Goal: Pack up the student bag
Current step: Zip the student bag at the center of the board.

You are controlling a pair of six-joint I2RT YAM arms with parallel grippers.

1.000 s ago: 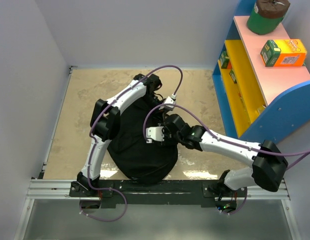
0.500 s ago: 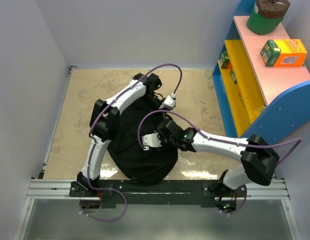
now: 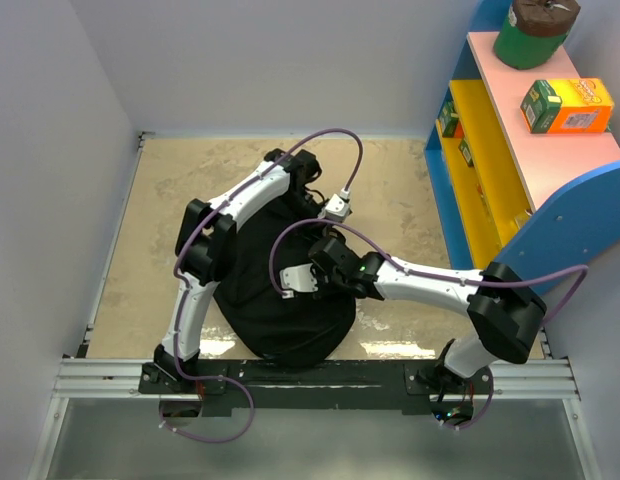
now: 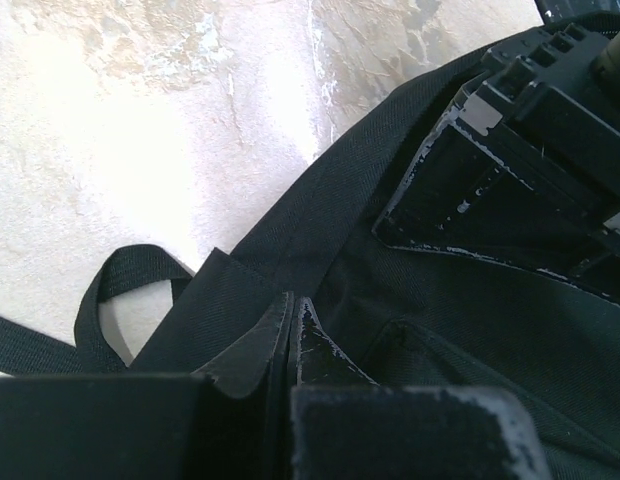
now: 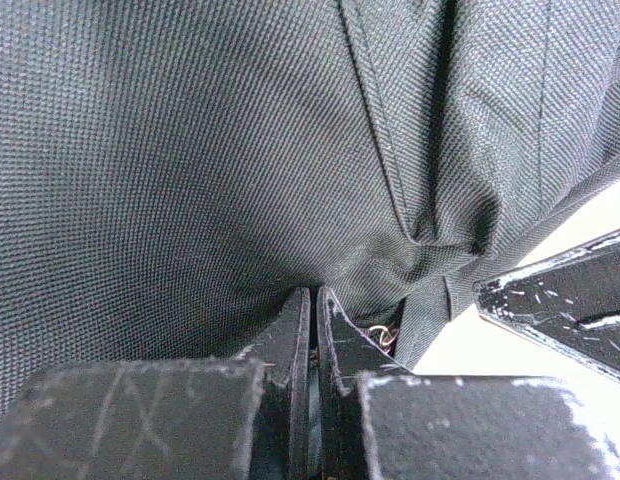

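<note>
Black student bag [image 3: 275, 325] lies on surface [image 3: 160, 210], centre, betw. arms. L pincer [image 4: 293, 310] closed at bag's far end (strap loop [image 4: 115, 275] just beside). R pincer [image 5: 312, 298] closed, tips against bag fabric.

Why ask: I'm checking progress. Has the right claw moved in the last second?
Yes. The right claw shifted left, away from the shelf, over the bag.

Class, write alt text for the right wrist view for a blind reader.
The right end effector, fingers shut, presses into a fold of the black student bag, whose woven fabric fills most of the view. A metal ring shows beside it.
</note>
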